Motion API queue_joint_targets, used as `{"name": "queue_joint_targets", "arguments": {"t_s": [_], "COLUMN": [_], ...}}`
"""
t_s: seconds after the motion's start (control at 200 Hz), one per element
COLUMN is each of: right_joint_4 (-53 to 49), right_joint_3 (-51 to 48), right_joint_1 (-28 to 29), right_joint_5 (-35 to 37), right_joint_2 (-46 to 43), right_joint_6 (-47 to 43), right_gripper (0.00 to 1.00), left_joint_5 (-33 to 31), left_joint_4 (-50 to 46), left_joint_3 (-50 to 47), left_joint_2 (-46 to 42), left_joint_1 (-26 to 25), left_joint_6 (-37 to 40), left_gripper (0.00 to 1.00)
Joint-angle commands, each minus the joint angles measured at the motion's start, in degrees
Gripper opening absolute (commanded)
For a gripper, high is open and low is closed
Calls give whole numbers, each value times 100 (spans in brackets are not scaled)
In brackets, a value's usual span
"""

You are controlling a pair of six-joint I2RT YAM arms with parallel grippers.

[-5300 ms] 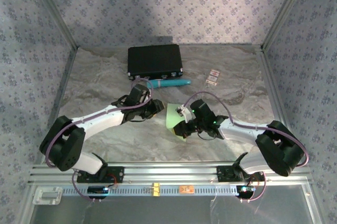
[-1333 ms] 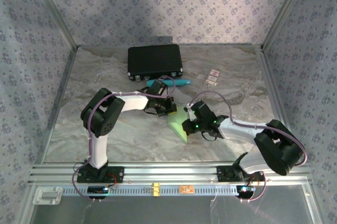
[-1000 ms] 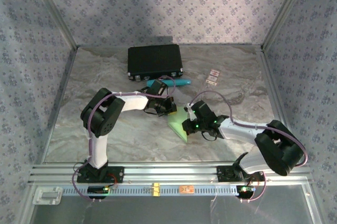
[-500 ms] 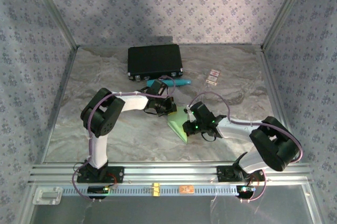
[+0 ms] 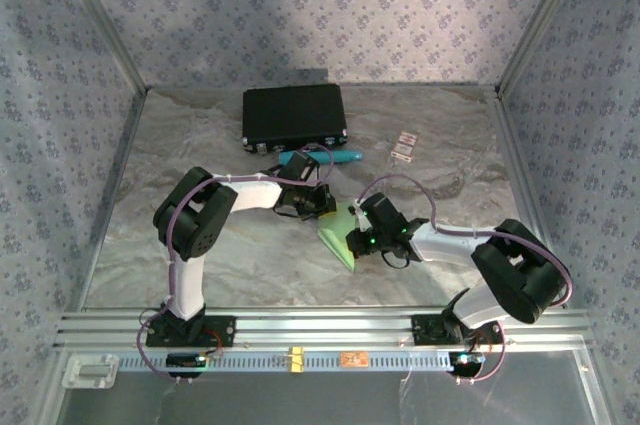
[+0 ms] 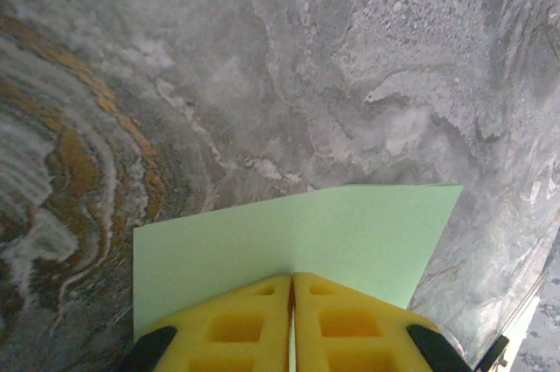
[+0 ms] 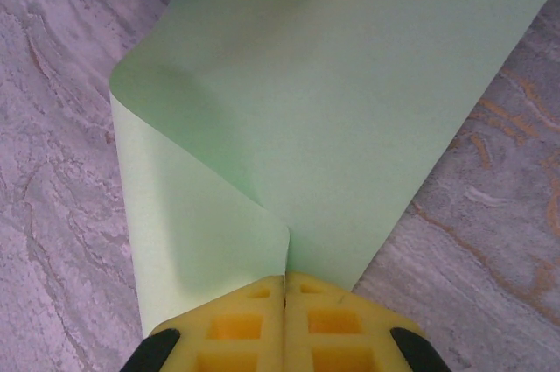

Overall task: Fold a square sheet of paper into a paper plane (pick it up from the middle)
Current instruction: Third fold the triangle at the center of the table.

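The marbled table [image 5: 200, 135] is bounded by patterned walls [image 5: 300, 5], and a black case [image 5: 294, 117] lies at its far side. The left arm [image 5: 195, 220] is folded sharply with the elbow raised and the forearm stretched rightward. The right arm [image 5: 450, 240] is laid low and reaches leftward. The square sheet of paper [image 5: 340, 237] is held between them at the table's middle. It is partly folded, its long axis running far to near, with a corner pointed at the near edge. The left end effector [image 6: 291, 280] is pressed together on one edge of the sheet. The right end effector [image 7: 285, 280] is pinched on a curled-over flap at the opposite edge. A teal tube [image 5: 335, 157] lies just before the case. The print on two small cards [image 5: 404, 146] to the right is too small to be read.
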Motion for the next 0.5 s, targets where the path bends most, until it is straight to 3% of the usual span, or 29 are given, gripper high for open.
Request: {"name": "queue_joint_targets", "arguments": {"t_s": [0.0, 0.28, 0.38, 0.495], "right_joint_4": [-173, -145, -144, -136], "right_joint_3": [48, 53, 52, 34], "right_joint_1": [-18, -17, -20, -17], "right_joint_5": [96, 80, 87, 96], "right_joint_2": [140, 173, 167, 169], "right_joint_6": [63, 74, 80, 83], "right_gripper": [2, 2, 1, 1], "left_joint_5": [-321, -816, -770, -529], "left_joint_4": [-590, -849, -531, 142], "left_joint_3": [245, 284, -105, -691], "left_joint_2": [-31, -778, -1152, -1487], "left_joint_1": [-49, -52, -74, -170], "left_joint_6": [209, 364, 141, -299], "left_gripper": [15, 39, 38, 23]}}
